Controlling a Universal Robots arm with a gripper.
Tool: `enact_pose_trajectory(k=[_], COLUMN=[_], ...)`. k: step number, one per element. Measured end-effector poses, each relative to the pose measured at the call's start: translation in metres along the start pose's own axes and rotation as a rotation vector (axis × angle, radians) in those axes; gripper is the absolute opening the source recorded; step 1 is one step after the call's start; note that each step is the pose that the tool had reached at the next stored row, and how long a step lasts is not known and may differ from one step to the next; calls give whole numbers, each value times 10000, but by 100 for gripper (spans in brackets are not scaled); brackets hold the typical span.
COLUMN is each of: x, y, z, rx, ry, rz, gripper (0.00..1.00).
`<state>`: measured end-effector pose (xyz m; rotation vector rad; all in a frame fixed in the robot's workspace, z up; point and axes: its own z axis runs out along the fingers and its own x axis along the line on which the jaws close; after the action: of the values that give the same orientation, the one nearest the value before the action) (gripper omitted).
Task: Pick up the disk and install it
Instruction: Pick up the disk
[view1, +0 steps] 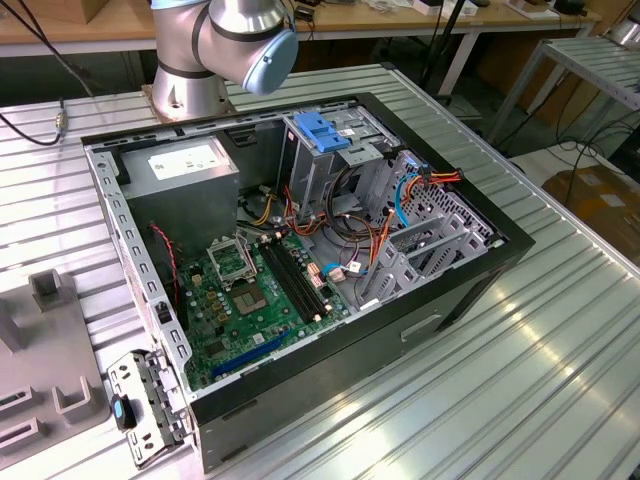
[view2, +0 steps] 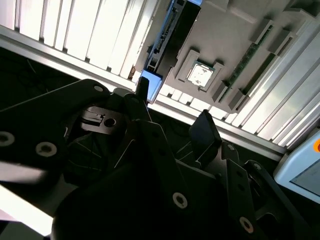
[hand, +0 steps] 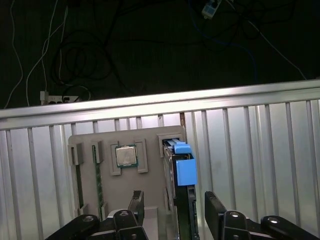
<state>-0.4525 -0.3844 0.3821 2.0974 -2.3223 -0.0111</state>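
Open computer case (view1: 470, 290) on ribbed aluminium table (view1: 540, 400). Inside: motherboard (view1: 250, 300), power supply (view1: 185, 165), drive cage with blue latch (view1: 322, 130). First wrist view: grey fixture block (hand: 152, 150) holds processor chip (hand: 126, 156) and memory stick (hand: 99, 185).

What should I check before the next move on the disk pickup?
1. Gripper open: ok, fingers apart in both wrist views.
2. Disk standing on edge in the grey fixture: ok.
3. Disk between the fingers: ok in the first wrist view.
4. Fingers low enough on the disk's sides: cannot tell.
5. Chip in the fixture apart from the disk: ok.
6. Free slot in the drive cage: cannot tell.
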Motion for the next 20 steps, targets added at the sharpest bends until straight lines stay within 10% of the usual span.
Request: enact_pose_trajectory(k=[10, 20], x=[0, -38], y=[0, 4], z=[5, 167], rx=[3, 31], ry=[-1, -1], rz=[-2, -179], gripper=[60, 60])
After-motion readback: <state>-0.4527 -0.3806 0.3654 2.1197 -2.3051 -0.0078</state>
